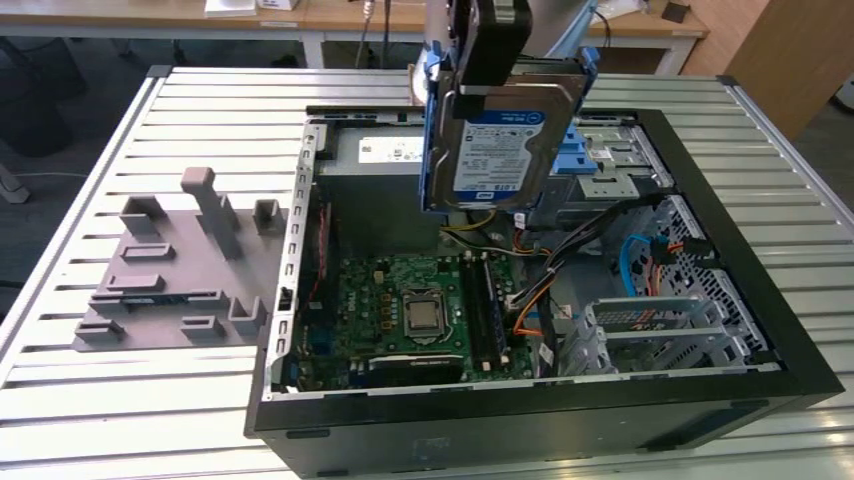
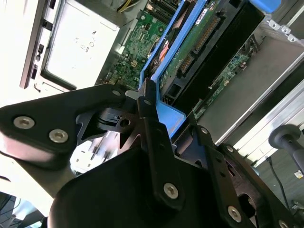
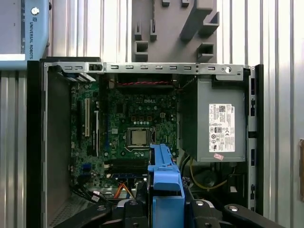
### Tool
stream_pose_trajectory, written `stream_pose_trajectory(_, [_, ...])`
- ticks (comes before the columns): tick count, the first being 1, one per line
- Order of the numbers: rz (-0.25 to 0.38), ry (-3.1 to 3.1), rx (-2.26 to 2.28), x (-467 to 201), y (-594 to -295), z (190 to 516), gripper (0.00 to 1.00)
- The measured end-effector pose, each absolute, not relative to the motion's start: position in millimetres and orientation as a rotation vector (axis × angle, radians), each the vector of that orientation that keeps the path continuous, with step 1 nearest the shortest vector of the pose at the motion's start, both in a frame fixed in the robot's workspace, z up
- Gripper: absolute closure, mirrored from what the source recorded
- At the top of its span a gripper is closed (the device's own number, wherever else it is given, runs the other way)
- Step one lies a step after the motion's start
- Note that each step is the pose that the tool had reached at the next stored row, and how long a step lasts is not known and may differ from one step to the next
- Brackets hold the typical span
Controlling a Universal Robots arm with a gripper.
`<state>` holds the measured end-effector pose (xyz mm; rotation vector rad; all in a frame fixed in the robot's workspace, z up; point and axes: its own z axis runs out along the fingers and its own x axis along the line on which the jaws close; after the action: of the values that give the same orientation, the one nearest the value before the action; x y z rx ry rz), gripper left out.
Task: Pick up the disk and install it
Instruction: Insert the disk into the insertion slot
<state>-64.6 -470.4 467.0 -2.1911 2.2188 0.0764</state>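
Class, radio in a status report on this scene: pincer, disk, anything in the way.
Pincer shut on disk. Disk upright, held above open computer case, not installed. Loose cables inside the case below it.

**Disk held on edge above the open case**

The disk point(image 1: 487, 150) hangs upright, touching nothing below it. Its blue-and-white label point(image 1: 501, 135) faces the exterior view, and blue plastic rails point(image 1: 431, 150) run down its long sides. The gripper point(image 1: 470, 92) is clamped on its upper end. It hangs over the far half of the open computer case point(image 1: 534, 410). The second wrist view shows its green circuit board point(image 2: 199, 38).
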Motion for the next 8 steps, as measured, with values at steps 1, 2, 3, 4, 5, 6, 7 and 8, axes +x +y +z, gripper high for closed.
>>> stream_pose_trajectory(1, [0.077, 2.219, -2.191, -63.4, -470.7, 466.9, 0.64])
stream_pose_trajectory(2, [0.076, 2.219, -2.191, -62.4, -471.0, 466.7, 0.64])
stream_pose_trajectory(3, [0.076, 2.219, -2.191, -61.4, -471.2, 466.6, 0.64])
stream_pose_trajectory(4, [0.076, 2.219, -2.191, -60.3, -471.5, 466.5, 0.64])
stream_pose_trajectory(5, [0.076, 2.219, -2.191, -58.5, -471.8, 466.4, 0.64])
stream_pose_trajectory(6, [0.076, 2.219, -2.191, -56.5, -472.2, 466.2, 0.64])
stream_pose_trajectory(7, [0.076, 2.219, -2.191, -54.6, -472.6, 465.9, 0.64])
stream_pose_trajectory(8, [0.076, 2.219, -2.191, -53.3, -473.2, 465.6, 0.64])
